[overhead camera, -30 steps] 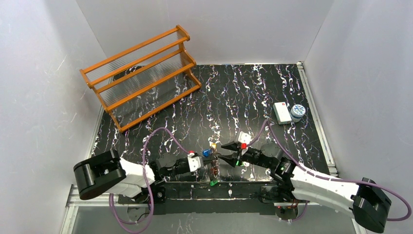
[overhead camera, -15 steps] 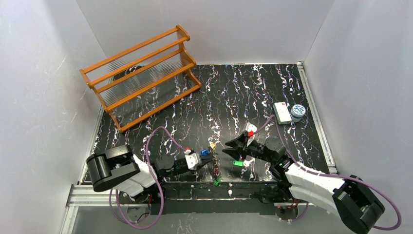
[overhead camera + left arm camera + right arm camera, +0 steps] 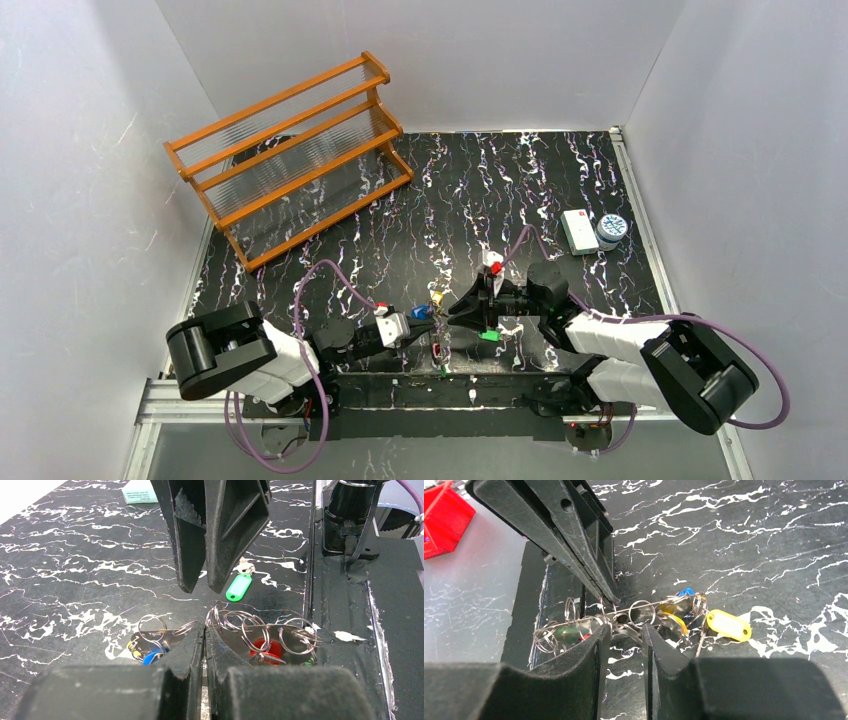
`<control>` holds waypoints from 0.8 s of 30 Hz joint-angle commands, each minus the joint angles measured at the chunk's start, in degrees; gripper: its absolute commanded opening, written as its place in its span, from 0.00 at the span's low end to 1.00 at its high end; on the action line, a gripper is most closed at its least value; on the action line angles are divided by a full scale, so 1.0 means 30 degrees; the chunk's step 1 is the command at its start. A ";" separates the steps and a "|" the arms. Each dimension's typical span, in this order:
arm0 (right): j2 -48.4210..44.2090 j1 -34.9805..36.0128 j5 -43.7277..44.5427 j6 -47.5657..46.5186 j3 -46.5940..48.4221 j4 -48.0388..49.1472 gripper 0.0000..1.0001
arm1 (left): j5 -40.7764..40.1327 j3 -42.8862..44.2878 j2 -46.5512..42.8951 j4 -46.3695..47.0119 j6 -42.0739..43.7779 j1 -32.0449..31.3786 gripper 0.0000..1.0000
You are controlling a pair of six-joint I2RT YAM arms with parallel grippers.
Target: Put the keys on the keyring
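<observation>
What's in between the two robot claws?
The keys, bunched on tangled metal rings, lie between the left gripper and the right gripper. The right wrist view shows it best.

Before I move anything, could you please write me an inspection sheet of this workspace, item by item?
Surface: black marbled mat with white veins.
Job's things: keys with red, blue and yellow tags, bunched on small wire rings between the two arms; keyring, a flat metal plate running through the bunch; green-tagged key lying apart on the mat.
Clutter: white box and round tin side by side, far right; orange rack, far left.
Grippers: left gripper, fingers shut, seemingly pinching the keyring; right gripper, fingers slightly open at the bunch.
Cables: purple cable looping above each arm, off the keys.
Surroundings: white walls on three sides.
</observation>
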 commanded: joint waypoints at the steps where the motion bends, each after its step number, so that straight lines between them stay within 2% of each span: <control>1: -0.0010 -0.0067 -0.0860 -0.0272 0.0196 0.2416 0.38 | -0.0101 -0.1902 -0.0524 0.0716 -0.0022 0.0049 0.00; 6: 0.0249 -0.0059 -0.1052 -0.1083 0.0518 0.1314 0.36 | -0.0096 -0.1865 -0.0564 0.0719 -0.0011 0.0046 0.00; 11: 0.0811 0.0169 -0.1155 -0.1520 0.0576 0.1096 0.27 | -0.0005 -0.1907 -0.0604 0.0712 0.0004 0.0051 0.00; 17: 0.1850 0.0390 0.0104 -0.1161 0.0748 0.1667 0.28 | 0.0098 -0.1924 -0.0772 0.0719 -0.0037 0.0049 0.00; 24: 0.1790 0.0986 -0.0712 -0.0894 0.1091 0.1552 0.28 | -0.0224 -0.1951 -0.0802 0.0715 -0.0094 0.0069 0.00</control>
